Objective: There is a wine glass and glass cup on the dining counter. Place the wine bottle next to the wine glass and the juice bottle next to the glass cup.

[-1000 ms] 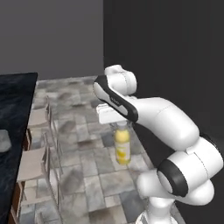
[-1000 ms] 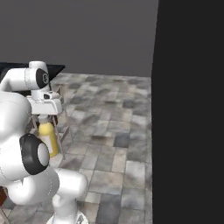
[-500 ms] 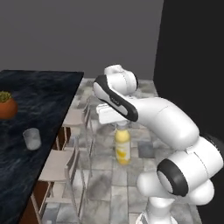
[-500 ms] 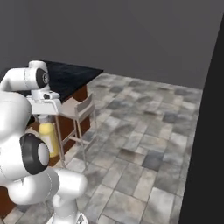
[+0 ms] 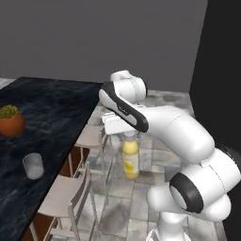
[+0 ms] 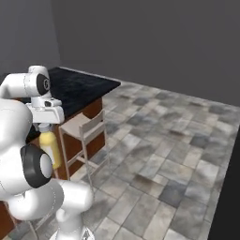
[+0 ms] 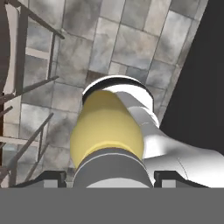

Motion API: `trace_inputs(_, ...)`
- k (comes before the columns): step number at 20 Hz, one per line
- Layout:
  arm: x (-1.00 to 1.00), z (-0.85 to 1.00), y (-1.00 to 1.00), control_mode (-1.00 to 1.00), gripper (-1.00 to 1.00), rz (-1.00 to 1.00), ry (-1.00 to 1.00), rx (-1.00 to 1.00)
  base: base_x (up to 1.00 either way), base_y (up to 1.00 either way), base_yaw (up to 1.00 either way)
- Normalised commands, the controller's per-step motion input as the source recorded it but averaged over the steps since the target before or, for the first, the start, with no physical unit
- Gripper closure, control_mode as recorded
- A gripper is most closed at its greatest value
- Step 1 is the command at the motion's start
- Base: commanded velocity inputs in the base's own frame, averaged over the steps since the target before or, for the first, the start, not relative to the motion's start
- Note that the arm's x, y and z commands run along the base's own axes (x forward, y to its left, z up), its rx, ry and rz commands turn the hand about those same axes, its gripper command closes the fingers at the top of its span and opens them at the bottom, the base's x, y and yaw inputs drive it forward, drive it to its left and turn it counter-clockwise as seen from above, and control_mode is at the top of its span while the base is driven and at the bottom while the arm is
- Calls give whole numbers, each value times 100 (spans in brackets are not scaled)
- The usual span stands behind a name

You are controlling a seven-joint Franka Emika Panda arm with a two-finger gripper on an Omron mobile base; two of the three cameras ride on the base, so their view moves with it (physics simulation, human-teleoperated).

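hangs upright below the gripper, held by its whitish-grey cap: juice bottle, small, rounded, full of pale yellow liquid, clear of the floor, also seen at and. stands upright on the dining counter, well to the left of the gripper and lower: glass cup, short, translucent greyish-white.

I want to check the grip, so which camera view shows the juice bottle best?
The left base view: the juice bottle hangs upright below the gripper, body and cap in sight. The right base view shows its yellow body beside the arm. The hand view shows it foreshortened from the cap end.
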Motion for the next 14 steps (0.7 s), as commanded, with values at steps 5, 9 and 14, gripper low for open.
trace_inputs(5,0,0,0,100,100,0,0,0,62,-16,34)
trace_inputs(9,0,0,0,100,100,0,0,0,49,-10,49)
trace_inputs(14,0,0,0,100,100,0,0,0,49,-10,43)
